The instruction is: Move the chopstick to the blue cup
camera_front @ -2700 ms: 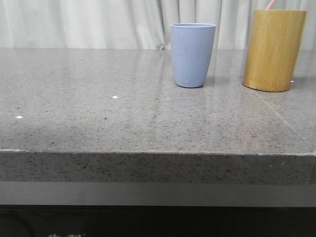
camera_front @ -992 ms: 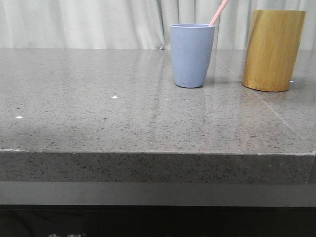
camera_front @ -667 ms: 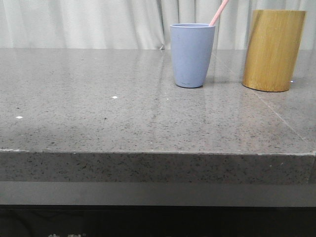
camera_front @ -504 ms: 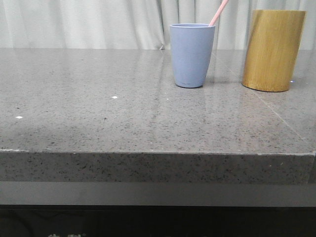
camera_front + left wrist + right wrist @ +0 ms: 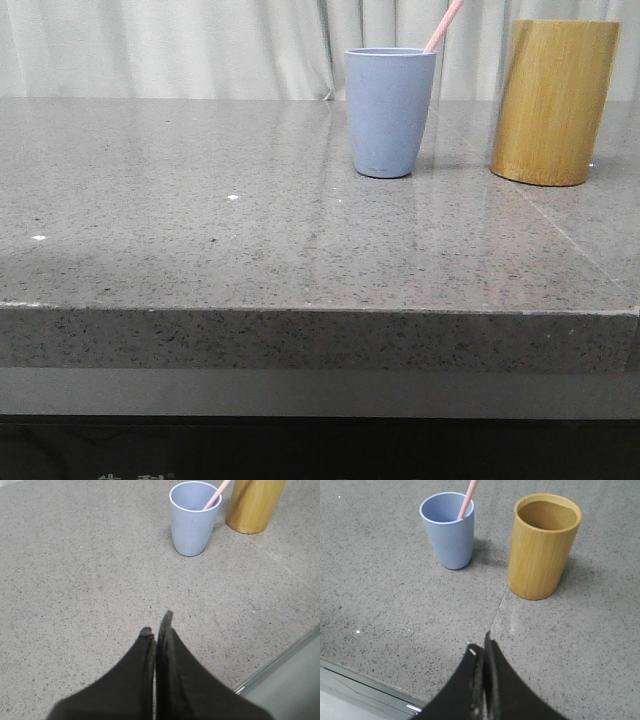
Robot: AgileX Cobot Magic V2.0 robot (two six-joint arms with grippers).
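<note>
The blue cup (image 5: 390,112) stands upright near the back of the grey stone table. A pale pink chopstick (image 5: 443,25) leans out of it toward the right; its lower part is hidden inside the cup. The same cup (image 5: 194,524) and chopstick (image 5: 216,495) show in the left wrist view, and the cup (image 5: 448,529) with the chopstick (image 5: 467,499) in the right wrist view. My left gripper (image 5: 156,626) is shut and empty, low over the table well short of the cup. My right gripper (image 5: 479,646) is also shut with nothing in it, back from both cups. Neither gripper shows in the front view.
A taller yellow-brown bamboo cylinder (image 5: 554,100) stands right of the blue cup; its inside looks empty in the right wrist view (image 5: 543,545). The table's front edge (image 5: 320,312) runs across the front view. A white curtain (image 5: 170,45) hangs behind.
At the earliest frame the pink chopstick stuck out of the bamboo cylinder; by one second ago it stood in the blue cup. Nothing has moved since then.
</note>
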